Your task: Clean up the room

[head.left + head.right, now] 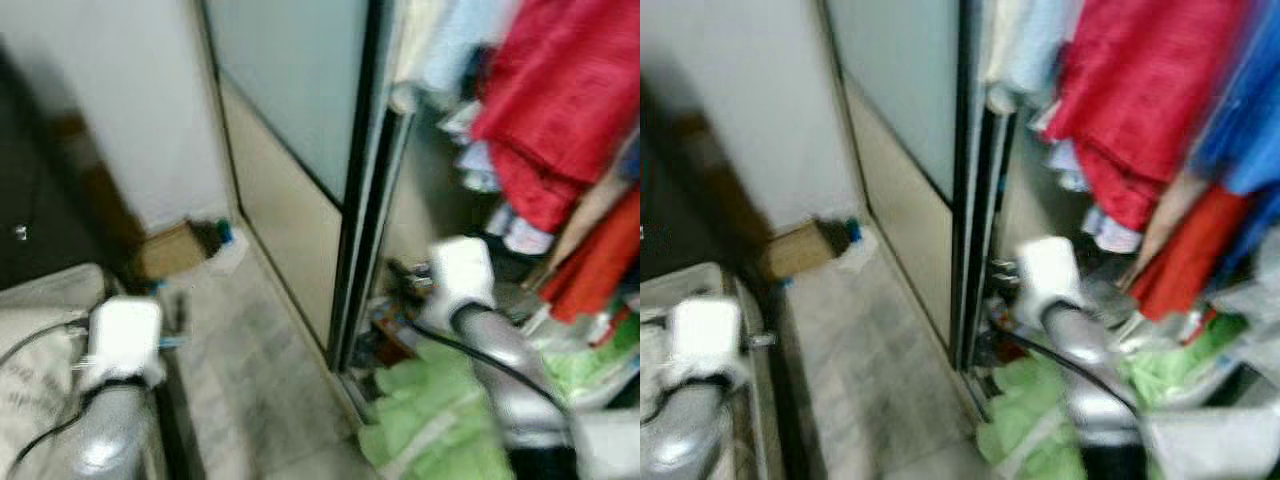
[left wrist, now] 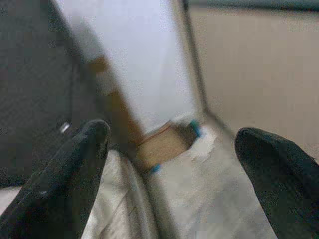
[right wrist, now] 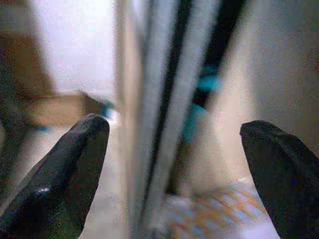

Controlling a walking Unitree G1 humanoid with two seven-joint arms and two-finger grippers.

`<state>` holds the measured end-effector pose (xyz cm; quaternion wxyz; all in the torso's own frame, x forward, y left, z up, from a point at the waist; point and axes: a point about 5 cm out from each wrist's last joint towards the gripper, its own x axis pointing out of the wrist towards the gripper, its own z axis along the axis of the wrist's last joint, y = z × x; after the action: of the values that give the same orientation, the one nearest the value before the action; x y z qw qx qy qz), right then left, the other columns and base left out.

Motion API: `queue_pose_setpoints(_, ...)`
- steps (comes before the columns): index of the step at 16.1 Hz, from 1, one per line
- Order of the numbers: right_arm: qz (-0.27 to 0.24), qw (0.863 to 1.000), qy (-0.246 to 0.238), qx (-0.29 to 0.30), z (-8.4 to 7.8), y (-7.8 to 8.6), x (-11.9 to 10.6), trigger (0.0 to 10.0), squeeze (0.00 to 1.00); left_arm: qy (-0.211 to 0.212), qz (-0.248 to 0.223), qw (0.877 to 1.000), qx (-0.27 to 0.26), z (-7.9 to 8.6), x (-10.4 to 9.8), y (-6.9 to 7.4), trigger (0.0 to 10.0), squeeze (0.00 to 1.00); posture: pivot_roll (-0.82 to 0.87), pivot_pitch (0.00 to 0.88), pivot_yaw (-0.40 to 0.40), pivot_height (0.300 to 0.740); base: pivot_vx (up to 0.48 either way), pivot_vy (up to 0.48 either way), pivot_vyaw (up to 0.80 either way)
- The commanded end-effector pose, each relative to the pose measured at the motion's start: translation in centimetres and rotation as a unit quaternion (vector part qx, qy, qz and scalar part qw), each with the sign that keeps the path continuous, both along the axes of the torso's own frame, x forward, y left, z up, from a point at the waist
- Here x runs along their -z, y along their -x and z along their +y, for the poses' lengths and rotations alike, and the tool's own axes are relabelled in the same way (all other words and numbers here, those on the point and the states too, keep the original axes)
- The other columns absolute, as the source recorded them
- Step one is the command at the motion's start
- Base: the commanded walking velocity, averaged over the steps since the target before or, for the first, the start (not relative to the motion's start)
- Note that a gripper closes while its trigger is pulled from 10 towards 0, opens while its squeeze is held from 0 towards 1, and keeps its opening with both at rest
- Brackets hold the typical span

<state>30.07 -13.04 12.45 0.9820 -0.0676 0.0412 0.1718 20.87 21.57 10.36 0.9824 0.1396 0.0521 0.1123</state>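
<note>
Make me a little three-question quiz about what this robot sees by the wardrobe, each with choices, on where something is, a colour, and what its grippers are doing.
1. Where is the cardboard box?
A. On the floor against the far wall, left of the wardrobe door
B. Hanging among the clothes
C. Held in the right gripper

2. What colour is the crumpled cloth at the foot of the open wardrobe?
A. Black
B. Light green
C. Orange

3. How do the fingers of the two grippers stand?
A. Both spread apart, holding nothing
B. Both clamped on cloth
C. Left clamped on a bottle

Answers:
1 A: the cardboard box sits low by the wall, beside the sliding door.
2 B: the green cloth lies below the red garments.
3 A: the left gripper and the right gripper each show a wide gap with nothing between the fingers.
</note>
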Motion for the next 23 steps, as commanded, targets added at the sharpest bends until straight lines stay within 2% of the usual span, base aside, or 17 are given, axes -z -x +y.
queue_pose_setpoints(1, 0.005, 1.0, 0.007, 0.002, -0.8, 0.0, 0.1, 10.0, 0.0, 0.001, -0.015, 1.0, 0.007, -0.7, -0.7, -0.4, 10.0, 0.0, -0.08, 0.0, -0.039, 0.74, 0.0, 0.0, 0.0)
queue_pose_setpoints(4, -0.008, 1.0, 0.01, -0.004, -0.5, -0.4, -0.7, 10.0, 0.0, -0.004, -0.019, 1.0, -0.001, -0.5, -1.2, -0.2, 10.0, 0.0, -0.08, 0.0, -0.042, 0.74, 0.0, 0.0, 0.0)
queue_pose_setpoints(6, -0.005, 1.0, 0.013, -0.001, -0.6, -0.1, -0.4, 10.0, 0.0, 0.004, -0.01, 1.0, 0.002, -0.8, -0.6, -0.2, 10.0, 0.0, -0.09, 0.0, -0.027, 0.74, 0.0, 0.0, 0.78)
queue_pose_setpoints(8, 0.002, 1.0, 0.005, 0.008, -0.7, 0.4, 0.0, 10.0, 0.0, 0.008, -0.008, 1.0, 0.026, -1.7, -0.5, -0.8, 10.0, 0.0, -0.1, 0.0, -0.009, 0.74, 0.0, 0.0, 0.8)
queue_pose_setpoints(11, 0.009, 1.0, 0.003, 0.01, -0.5, 1.0, 0.7, 10.0, 0.0, 0.012, -0.006, 0.999, 0.039, -1.9, -0.4, -1.4, 10.0, 0.0, -0.11, 0.0, 0.005, 0.74, 0.0, 0.0, 0.8)
queue_pose_setpoints(19, 0.001, 1.0, 0.014, 0.013, -1.1, 0.3, 0.5, 10.0, 0.0, 0.013, -0.001, 0.999, 0.046, -2.1, -0.1, -1.6, 10.0, 0.0, -0.1, 0.0, 0.01, 0.74, 0.0, 0.0, 0.8)
queue_pose_setpoints(23, -0.003, 1.0, 0.012, 0.008, -0.8, 0.3, 0.4, 10.0, 0.0, 0.021, -0.008, 0.999, 0.042, -2.1, -0.2, -1.5, 10.0, 0.0, -0.1, 0.0, 0.008, 0.74, 0.0, 0.0, 0.8)
